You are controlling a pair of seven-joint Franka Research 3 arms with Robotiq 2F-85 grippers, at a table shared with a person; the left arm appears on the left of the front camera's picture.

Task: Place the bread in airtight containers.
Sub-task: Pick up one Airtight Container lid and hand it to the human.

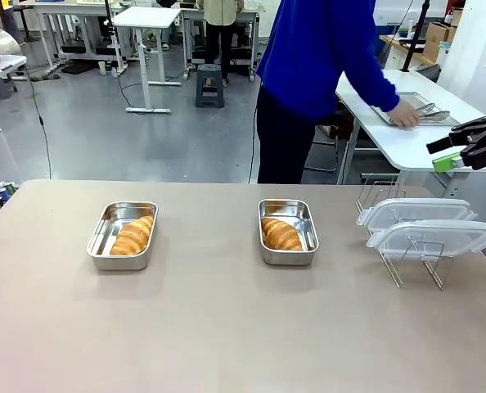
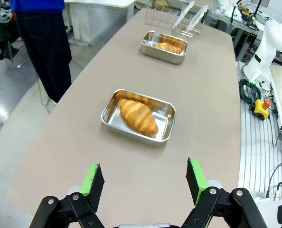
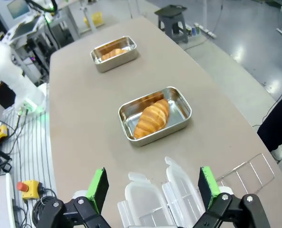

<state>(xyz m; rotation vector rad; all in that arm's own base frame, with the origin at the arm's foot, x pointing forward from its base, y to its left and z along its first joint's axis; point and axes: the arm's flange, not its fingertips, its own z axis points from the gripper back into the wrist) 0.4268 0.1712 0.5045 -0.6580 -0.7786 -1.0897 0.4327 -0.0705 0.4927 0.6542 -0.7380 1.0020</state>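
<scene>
Two shiny steel pans stand open on the beige table, a golden croissant lying in each. The left pan point(image 1: 102, 237) holds one croissant point(image 1: 133, 236); the middle pan point(image 1: 312, 233) holds the other croissant point(image 1: 281, 235). Both translucent lids point(image 1: 427, 227) lean in a wire rack at the right. My left gripper point(image 2: 145, 178) is open, hovering short of its nearest pan point(image 2: 165, 118) and croissant point(image 2: 137, 117). My right gripper point(image 3: 153, 187) is open above the lids point(image 3: 164, 202), with a pan point(image 3: 180, 108) and croissant point(image 3: 152, 118) beyond; it also appears as the right gripper point(image 1: 438, 155).
The wire rack point(image 1: 380, 199) stands near the table's right end. A person in a blue top point(image 1: 325, 57) stands beyond the far edge, a hand on a tray point(image 1: 415, 110) on a white side table. In the wrist views the other arm's base stands off the table.
</scene>
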